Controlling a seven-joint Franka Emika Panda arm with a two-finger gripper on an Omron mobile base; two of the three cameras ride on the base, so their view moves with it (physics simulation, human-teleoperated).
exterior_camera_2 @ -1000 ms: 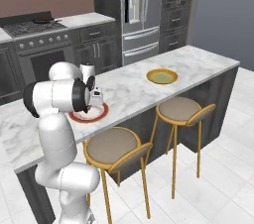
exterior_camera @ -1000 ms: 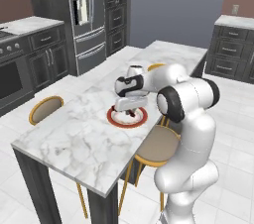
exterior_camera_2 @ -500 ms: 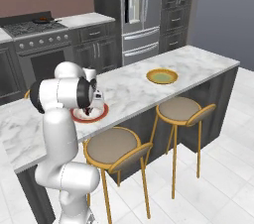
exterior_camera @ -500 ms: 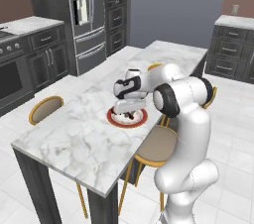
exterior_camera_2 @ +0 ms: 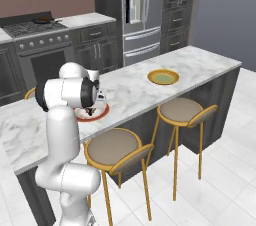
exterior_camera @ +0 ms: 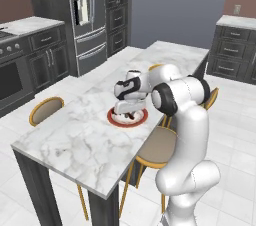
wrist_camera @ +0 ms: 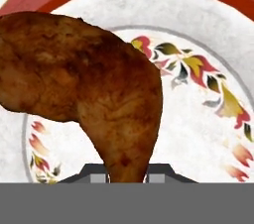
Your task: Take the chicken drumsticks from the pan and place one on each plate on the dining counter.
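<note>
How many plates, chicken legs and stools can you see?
Plates: 2, the red-rimmed plate and the yellow plate
Chicken drumstick: 1
Stools: 3, stool, stool, stool
Total: 6

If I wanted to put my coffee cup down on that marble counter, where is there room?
Plenty: the dining counter is bare from the red-rimmed plate to its near end, and also between that plate and the yellow plate. Avoid the red-rimmed plate itself: the claw hangs low over it with a drumstick.
</note>
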